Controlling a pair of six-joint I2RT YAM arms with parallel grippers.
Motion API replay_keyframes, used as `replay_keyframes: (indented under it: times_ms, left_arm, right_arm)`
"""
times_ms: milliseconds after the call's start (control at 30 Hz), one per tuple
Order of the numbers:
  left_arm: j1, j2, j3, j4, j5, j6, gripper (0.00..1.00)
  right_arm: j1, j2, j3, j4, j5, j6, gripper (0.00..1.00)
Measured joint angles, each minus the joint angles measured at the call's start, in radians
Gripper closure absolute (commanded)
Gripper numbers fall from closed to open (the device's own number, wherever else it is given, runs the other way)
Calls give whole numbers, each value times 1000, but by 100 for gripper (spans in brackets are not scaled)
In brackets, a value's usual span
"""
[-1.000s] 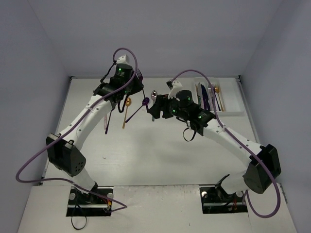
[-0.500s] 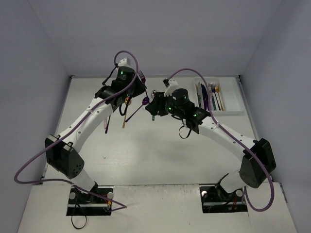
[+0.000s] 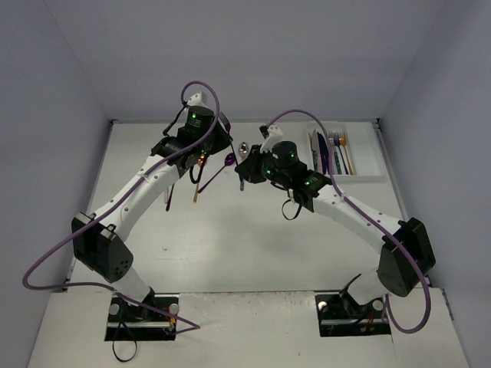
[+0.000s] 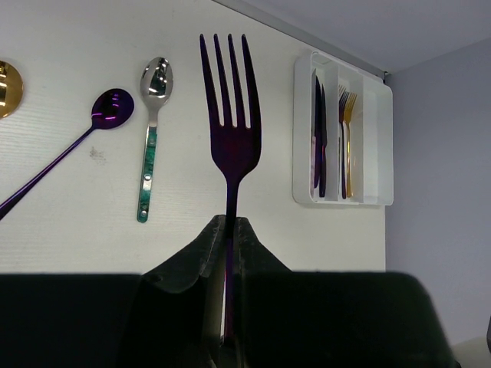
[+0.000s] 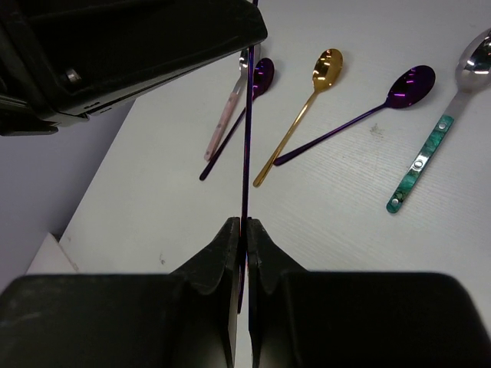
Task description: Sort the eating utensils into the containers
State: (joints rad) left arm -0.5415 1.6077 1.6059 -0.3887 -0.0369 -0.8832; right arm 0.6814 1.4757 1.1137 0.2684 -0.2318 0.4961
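Note:
A purple fork [image 4: 229,138] hangs above the table with both grippers on it. My left gripper [image 4: 229,218] is shut on its handle, tines pointing away toward the back wall. In the right wrist view the fork [image 5: 247,153] shows edge-on, running from under the left gripper's body down into my right gripper [image 5: 245,221], which is shut on it. From above, the two grippers [image 3: 211,138] [image 3: 247,167] meet over the table's far middle. The tray's containers hold dark knives [image 4: 317,130] and a gold fork [image 4: 349,115].
Loose on the table below lie a purple spoon [image 5: 410,84], a teal-handled silver spoon [image 5: 418,165], a gold spoon [image 5: 327,65], a darker purple spoon [image 5: 263,73] and a pink-handled utensil [image 5: 222,126]. The tray [image 3: 367,153] sits at the far right.

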Motion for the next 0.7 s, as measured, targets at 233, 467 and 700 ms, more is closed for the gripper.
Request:
replay_keyframes:
  times_ms: [233,467,700]
  left_arm:
    - [-1,0,-32,13,-3,14,34]
    - [3,-8,-37,-1,-45,82,24]
    - [99,-100,-105,-39,-44,219,24]
  right_arm:
    - [-22,-2,-38,13,-6,0,100]
    - [-187,-25,-92,14,-73,2,100]
    - [-473,-32,-119,12,-199,5,100]
